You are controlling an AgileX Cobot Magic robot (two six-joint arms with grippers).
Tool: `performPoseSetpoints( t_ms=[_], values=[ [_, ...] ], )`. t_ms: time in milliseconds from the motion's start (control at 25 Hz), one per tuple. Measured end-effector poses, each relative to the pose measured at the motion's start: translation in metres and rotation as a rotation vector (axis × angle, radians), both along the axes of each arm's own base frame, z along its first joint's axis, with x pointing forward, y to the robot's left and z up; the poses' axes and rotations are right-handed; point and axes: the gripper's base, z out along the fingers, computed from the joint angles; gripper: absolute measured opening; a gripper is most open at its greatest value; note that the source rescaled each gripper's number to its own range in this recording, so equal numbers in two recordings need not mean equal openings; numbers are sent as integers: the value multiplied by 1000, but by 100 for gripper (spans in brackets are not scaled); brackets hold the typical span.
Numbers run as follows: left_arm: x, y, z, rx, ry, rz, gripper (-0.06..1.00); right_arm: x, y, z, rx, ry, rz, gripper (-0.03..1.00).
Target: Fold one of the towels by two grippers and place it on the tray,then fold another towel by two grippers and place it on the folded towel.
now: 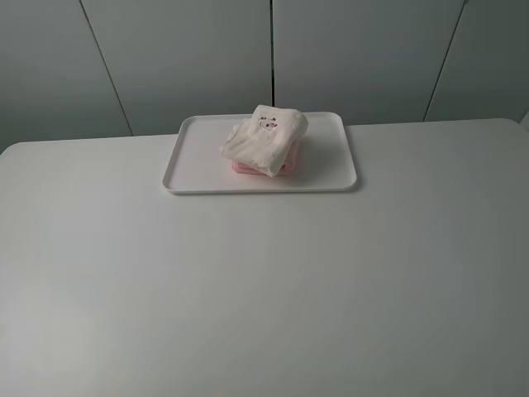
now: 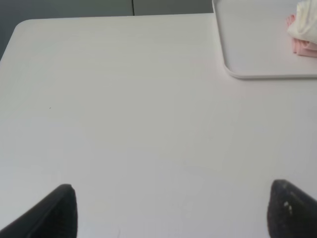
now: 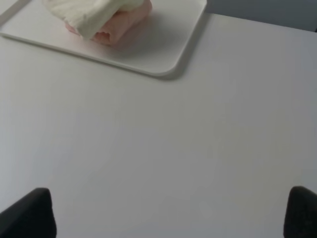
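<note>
Well, both towels look to be where the task wants them. On the table (image 1: 264,289), the white tray (image 1: 192,157) sits toward twelve o'clock from where I stand, and on it the cream-white towel (image 1: 266,139) lies folded on top of the pink towel (image 1: 241,167), which peeks out along the near edge and up the right side, around three to seven o'clock of the pile. The dark printed mark faces up.

Neither arm shows in the high view. From the wrist cameras, the left gripper (image 2: 171,210) hangs over bare tabletop with its jaws spread wide and nothing between them; the tray's corner lies well away from it. The right gripper (image 3: 171,213) is likewise wide open and empty, well back from the tray.

What could still go wrong, I'd guess, is the stack itself. The cream towel sits skewed and bulges up at its twelve o'clock end rather than lying flat, overhanging the pink one toward nine o'clock. A loose fold could relax and slump off sideways. Any nudge to the tray or table might do the same.
</note>
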Motion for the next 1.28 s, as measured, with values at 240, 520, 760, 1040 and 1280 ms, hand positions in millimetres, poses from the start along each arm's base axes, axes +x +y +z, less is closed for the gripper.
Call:
performPoseSetpoints(
  t_ms=[240,520,760,1040,1280],
  values=[
    [0,0,0,6,0,4,99,0,0,0,1,0,-57,100],
    [0,0,0,13,1,128,99,-8,-1,0,9,-50,-332,100],
    [0,0,0,16,1,140,99,-12,-1,0,12,-77,-380,100],
    [0,1,0,18,1,142,99,-12,0,0,25,-76,-372,100],
    [0,1,0,18,1,142,99,-12,3,0,4,-79,-329,100]
  ],
)
